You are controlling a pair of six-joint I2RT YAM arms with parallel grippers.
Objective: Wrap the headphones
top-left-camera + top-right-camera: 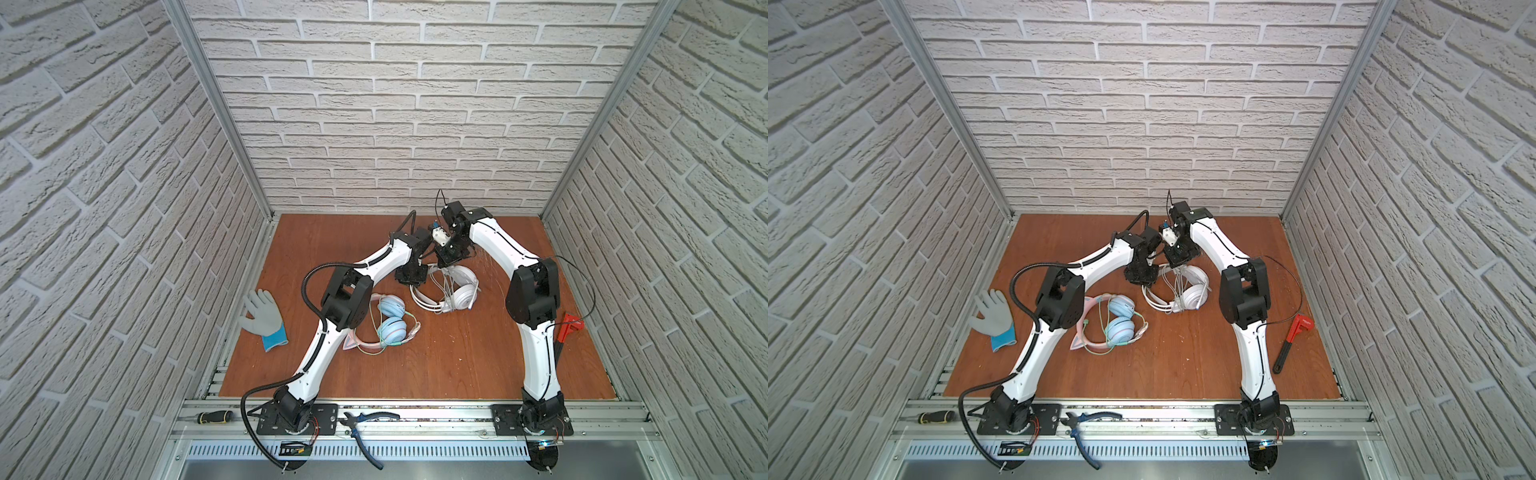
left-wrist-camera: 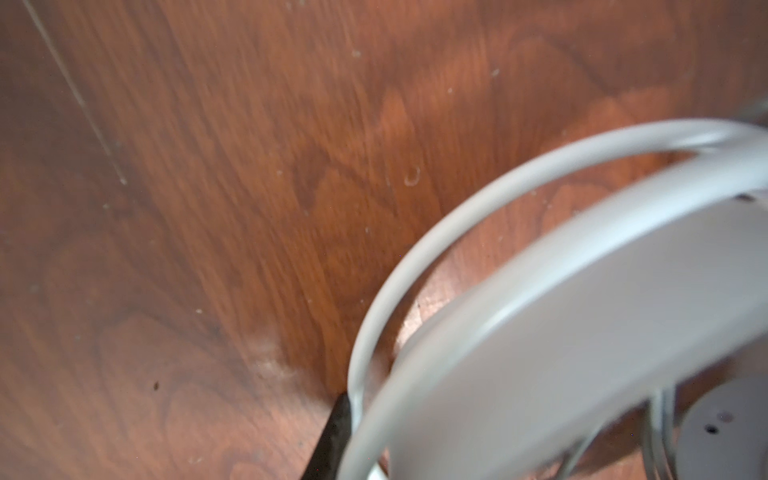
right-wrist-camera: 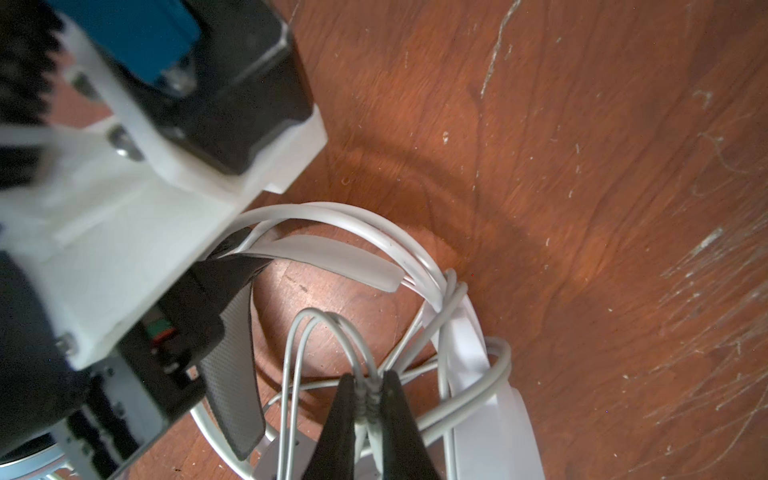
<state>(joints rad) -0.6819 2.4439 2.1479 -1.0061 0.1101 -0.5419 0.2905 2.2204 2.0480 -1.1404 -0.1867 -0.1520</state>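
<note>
Pliers (image 1: 354,424), wood tabletop (image 1: 457,357), brick walls (image 1: 395,104), right jaws clamping white cable (image 3: 368,392), left jaws unclear

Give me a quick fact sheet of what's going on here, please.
Setting: wooden table inside brick-patterned walls
Right gripper: shut on looped strands of the white cable
Left gripper: at the headband of the white headphones; grip unclear
Pink cat-ear headphones: lying untouched, cable looped about them
Bystanders: grey glove, red wrench, pliers, screwdriver
</note>
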